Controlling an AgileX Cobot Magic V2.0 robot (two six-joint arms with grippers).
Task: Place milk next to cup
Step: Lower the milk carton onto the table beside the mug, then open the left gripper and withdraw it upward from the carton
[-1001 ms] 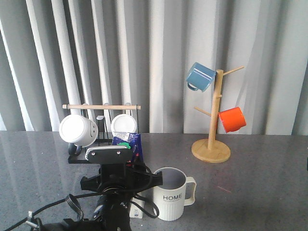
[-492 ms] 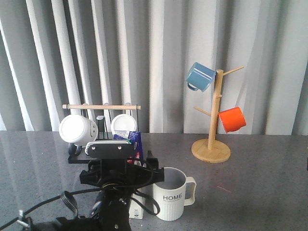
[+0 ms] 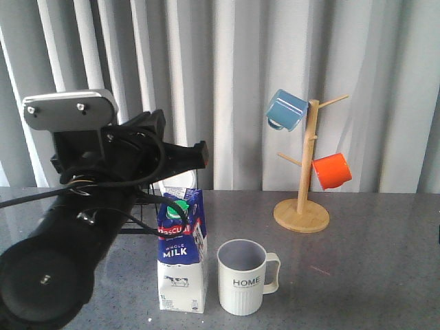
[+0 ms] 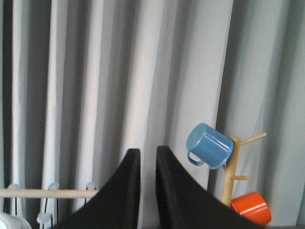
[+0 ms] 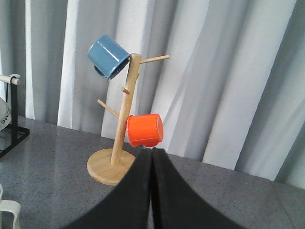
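Observation:
The milk (image 3: 182, 254), a blue-and-white carton with a green cap, stands upright on the grey table (image 3: 364, 275). The cup (image 3: 242, 278), a white ribbed mug marked "HOME", stands just right of it with a small gap between them. My left gripper (image 3: 199, 155) is raised above and in front of the carton, touching nothing. In the left wrist view its fingers (image 4: 147, 151) stand a narrow gap apart and hold nothing; neither milk nor cup shows there. My right gripper (image 5: 151, 150) is shut and empty, and out of the front view.
A wooden mug tree (image 3: 302, 206) stands at the back right with a blue mug (image 3: 286, 110) and an orange mug (image 3: 331, 170). A plain white mug (image 3: 177, 184) on a rack shows behind the carton. My left arm hides most of that rack.
My left arm has risen from down over the carton to well above it and swung left. The milk now stands free and mostly in view. The cup has not moved.

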